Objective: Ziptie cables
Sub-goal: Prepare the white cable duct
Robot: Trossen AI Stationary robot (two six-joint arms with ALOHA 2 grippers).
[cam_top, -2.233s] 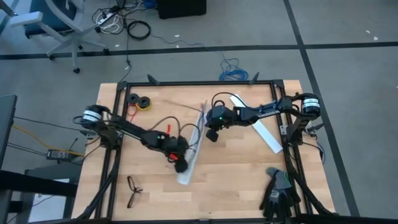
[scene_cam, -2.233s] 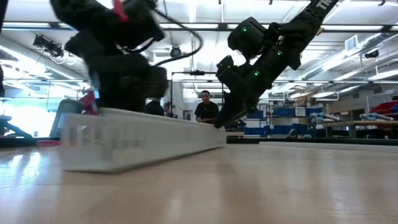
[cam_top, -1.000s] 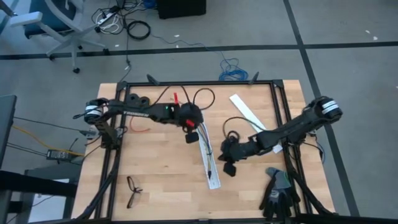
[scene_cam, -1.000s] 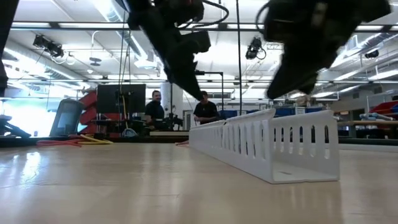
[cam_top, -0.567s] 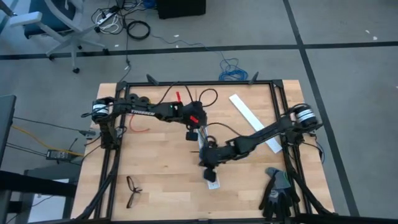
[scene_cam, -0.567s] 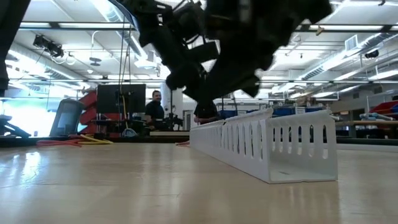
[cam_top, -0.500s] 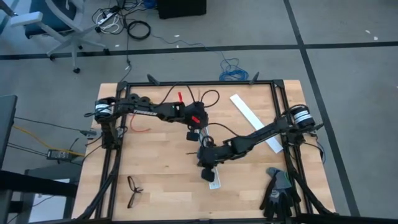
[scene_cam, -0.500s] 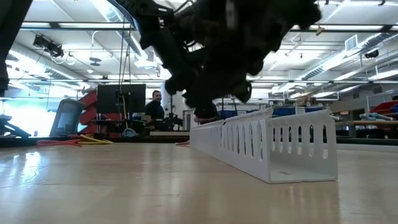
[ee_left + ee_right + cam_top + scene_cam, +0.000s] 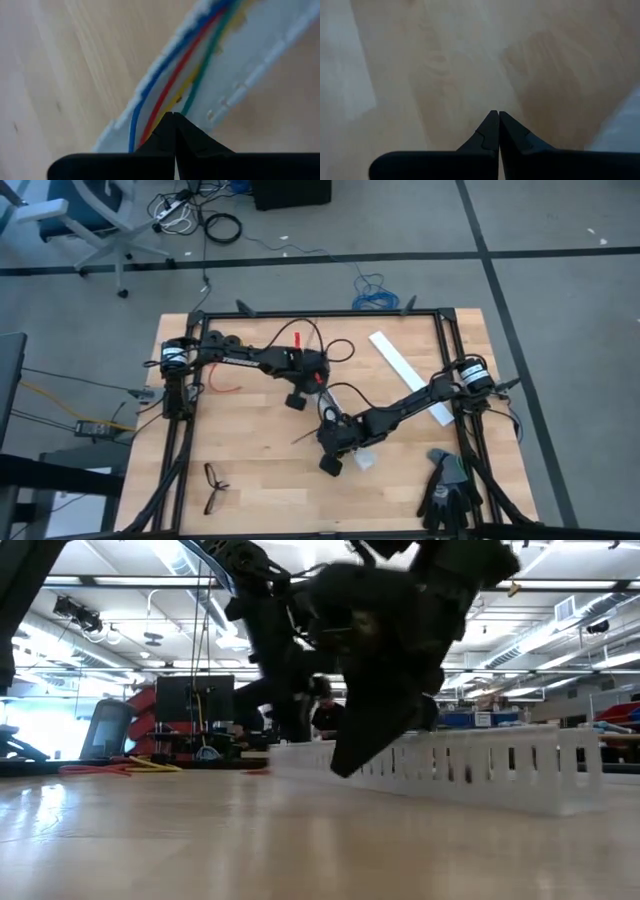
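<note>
The cables (image 9: pixel 165 85), blue, red, yellow and green, lie along the inside of a white slotted strip (image 9: pixel 480 765) on the table; its near end (image 9: pixel 366 462) shows beside the right arm. My left gripper (image 9: pixel 173 116) is shut and points down over the cables at the strip's far part (image 9: pixel 296 398). My right gripper (image 9: pixel 494 115) is shut over bare wood just left of the strip's near end (image 9: pixel 331 461), tips low by the table (image 9: pixel 345 768). A thin dark strip, perhaps a ziptie (image 9: pixel 305 437), lies on the wood between the grippers. My left gripper has its shut tips pointing steeply down at the cables inside the strip (image 9: pixel 150 125); I cannot tell whether they touch. My right gripper slants down beside the strip's near end (image 9: pixel 620 132); I cannot tell whether it touches the strip.
Black eyeglasses (image 9: pixel 215 487) lie at the near left and black gloves (image 9: pixel 445 485) at the near right. A flat white strip (image 9: pixel 405 370) lies at the far right, tape rolls (image 9: pixel 225 343) and a red wire (image 9: pixel 225 385) at the far left. People stand in the room behind.
My right gripper has swept toward the table's near side, across the strip's near part, and sunk low. My left gripper has risen and rolled over the strip's far part. The strip has turned about on the table: its near end has swung toward the right.
</note>
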